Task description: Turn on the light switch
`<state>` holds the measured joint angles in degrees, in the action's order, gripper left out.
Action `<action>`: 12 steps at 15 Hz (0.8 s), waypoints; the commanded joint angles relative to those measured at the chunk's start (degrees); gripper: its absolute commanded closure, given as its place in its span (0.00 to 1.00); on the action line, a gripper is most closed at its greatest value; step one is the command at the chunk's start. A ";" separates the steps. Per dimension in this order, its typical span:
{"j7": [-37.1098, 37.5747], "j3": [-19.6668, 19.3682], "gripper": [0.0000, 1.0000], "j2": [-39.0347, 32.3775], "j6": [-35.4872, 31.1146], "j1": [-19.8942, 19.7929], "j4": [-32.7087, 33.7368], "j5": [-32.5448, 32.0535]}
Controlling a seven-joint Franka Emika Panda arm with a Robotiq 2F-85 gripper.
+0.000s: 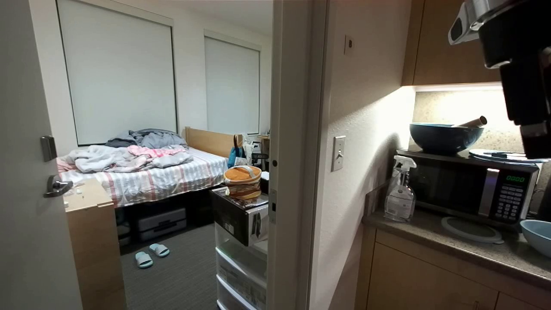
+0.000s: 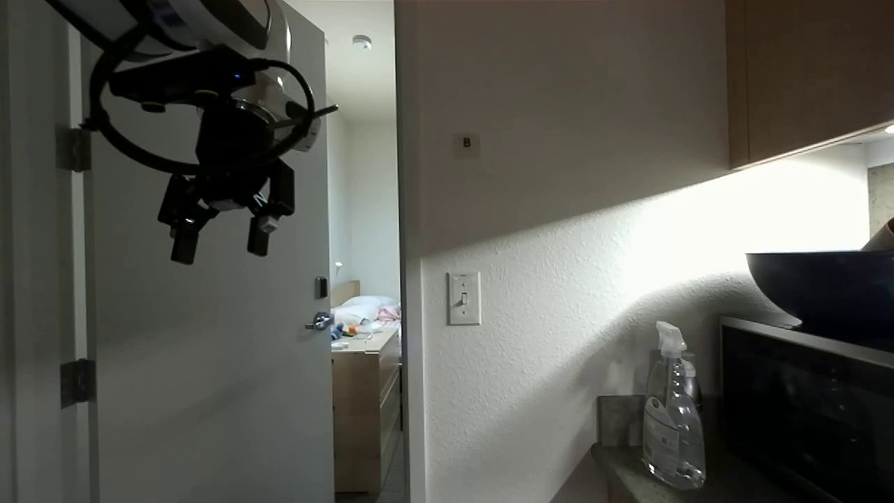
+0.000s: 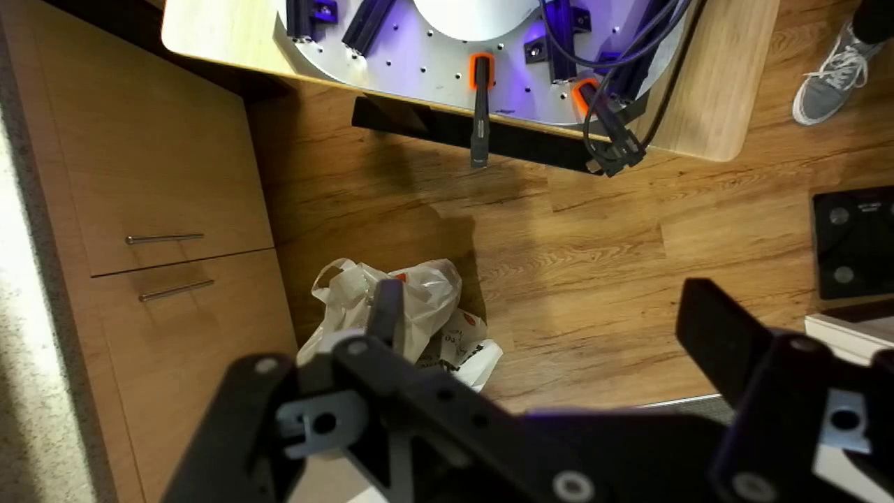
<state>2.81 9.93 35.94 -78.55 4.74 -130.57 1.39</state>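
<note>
The light switch [image 1: 338, 153] is a small white wall plate with a toggle lever in its middle. It is on the wall beside the doorway and also shows in an exterior view [image 2: 464, 299]. I cannot tell clearly which way the lever points. My gripper [image 2: 221, 249] hangs in the air with fingers downward, left of the switch and higher in that picture, well apart from it. At the upper right edge of an exterior view the gripper [image 1: 536, 144] is partly cut off. In the wrist view the gripper [image 3: 545, 307] is open with nothing between its fingers. The switch is out of the wrist view.
An open door [image 2: 209, 363] stands left of the doorway. A spray bottle [image 1: 400, 193], a black microwave [image 1: 447, 185] and a dark bowl [image 1: 445, 137] are on the counter side. A cabinet [image 2: 803, 77] hangs above. Plastic bags [image 3: 426, 300] lie on the floor below.
</note>
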 commanded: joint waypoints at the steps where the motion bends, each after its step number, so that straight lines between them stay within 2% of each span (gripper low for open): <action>1: 1.94 -0.88 0.00 -0.47 -0.95 -0.07 -0.28 -0.31; 5: 9.21 -0.59 0.00 0.08 -8.77 -3.05 -3.31 -3.77; 10: 11.01 -0.75 0.00 -1.33 -16.60 -5.12 -7.24 -11.69; 11: 12.00 -0.70 0.00 -1.79 -17.07 -5.49 -7.52 -13.12; 12: 11.73 -0.56 0.00 -2.92 -13.41 -5.28 -6.23 -13.59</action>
<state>12.58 8.80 34.68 -93.69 0.03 -137.02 -9.12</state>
